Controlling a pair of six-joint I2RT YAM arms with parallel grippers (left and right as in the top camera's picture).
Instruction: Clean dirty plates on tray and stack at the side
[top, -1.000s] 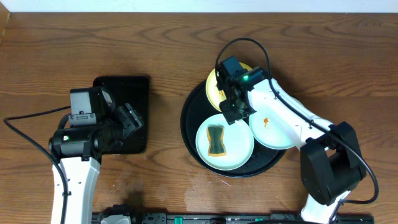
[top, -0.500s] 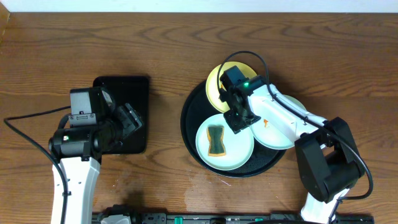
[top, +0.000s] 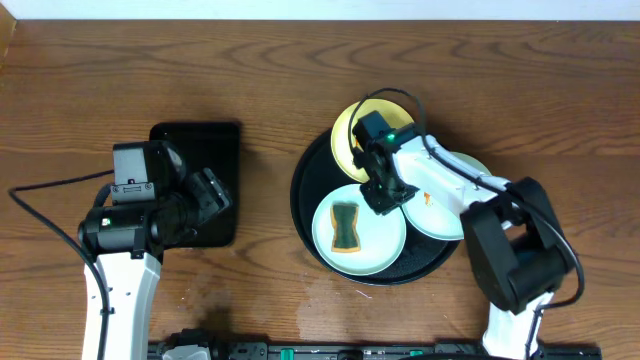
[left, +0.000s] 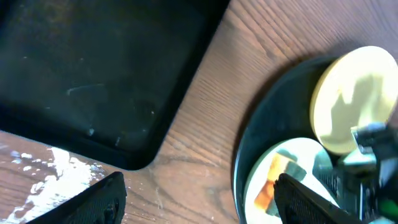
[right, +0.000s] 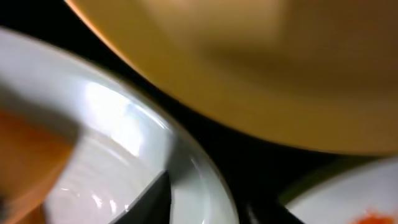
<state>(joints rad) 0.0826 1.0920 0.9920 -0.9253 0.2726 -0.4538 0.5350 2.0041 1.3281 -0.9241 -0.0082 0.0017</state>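
Overhead, step: right claw (top: 385, 192) at the rim of the mint plate (top: 382, 240) carrying the sponge (top: 346, 225), on the round tray (top: 303, 200); likely a pick-up.
Overhead, next: calls for a firm rim pinch, clear of the yellow plate (top: 345, 135).
Left wrist: left claw (left: 202, 199) gaping, empty (parked by the rectangular tray (left: 93, 74)).
Right wrist: blurred; its claw's grip cannot be told.
Surface: brown wood bench (top: 200, 60), white smears (left: 50, 165); pale wall (top: 300, 8) behind.

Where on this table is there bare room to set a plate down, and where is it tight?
Bare table lies between the rectangular tray and the round tray, and along the far edge. The round tray is crowded: three plates nearly fill it, with the right tool among them.
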